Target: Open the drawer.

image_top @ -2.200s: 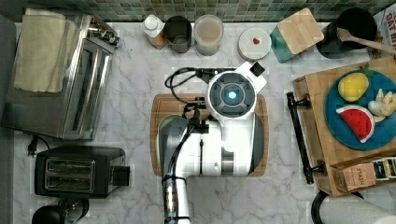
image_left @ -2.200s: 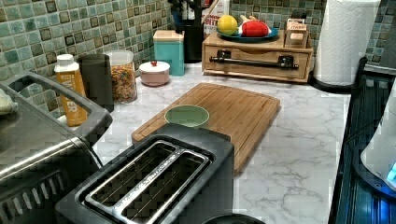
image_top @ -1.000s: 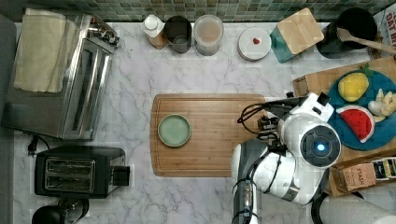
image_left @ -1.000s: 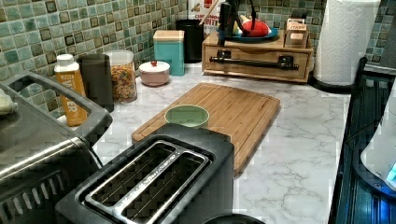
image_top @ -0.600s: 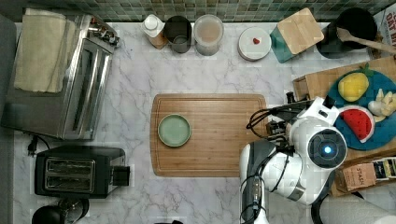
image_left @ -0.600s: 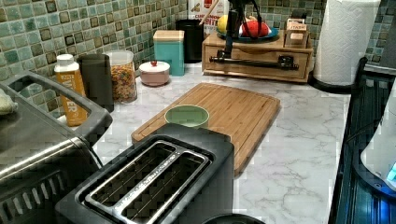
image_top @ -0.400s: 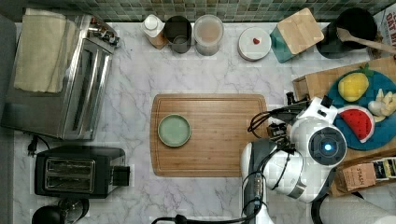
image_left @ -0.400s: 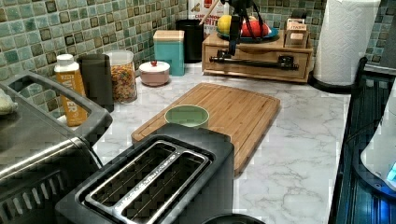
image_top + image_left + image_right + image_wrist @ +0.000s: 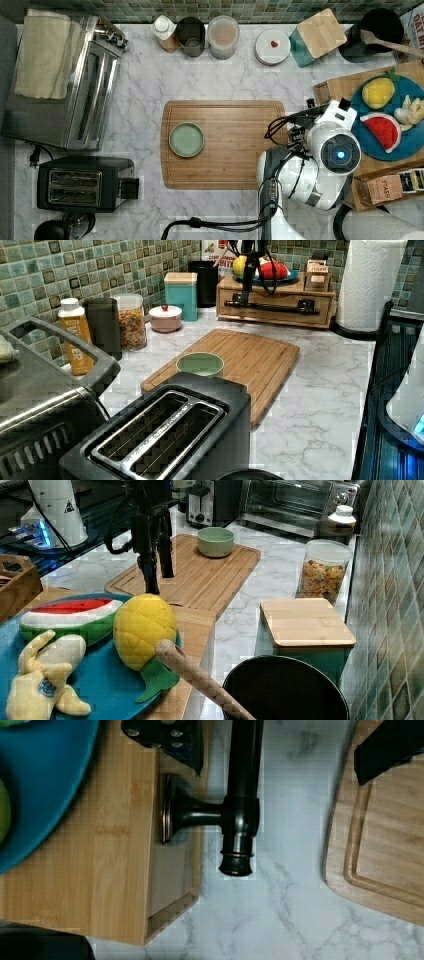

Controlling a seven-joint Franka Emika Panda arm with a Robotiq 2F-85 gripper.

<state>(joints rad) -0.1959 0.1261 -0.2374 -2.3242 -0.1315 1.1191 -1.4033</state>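
the drawer [image 9: 276,305] sits shut under the blue plate [image 9: 407,141], past the cutting board [image 9: 240,145]. the gripper [image 9: 280,747], fingers spread and empty, is still above the handle [image 9: 243,790]; lower it, close squarely, then pull straight out.

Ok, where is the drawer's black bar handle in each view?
Top view: handle mostly under the arm; what looks like one end shows by the cabinet corner.
Left view: horizontal bar across the cabinet front, below the blue plate.
Right view: hidden beneath the cabinet top's edge.
Wrist view: central bar beside the cabinet.
Shared landmark: the blue plate.
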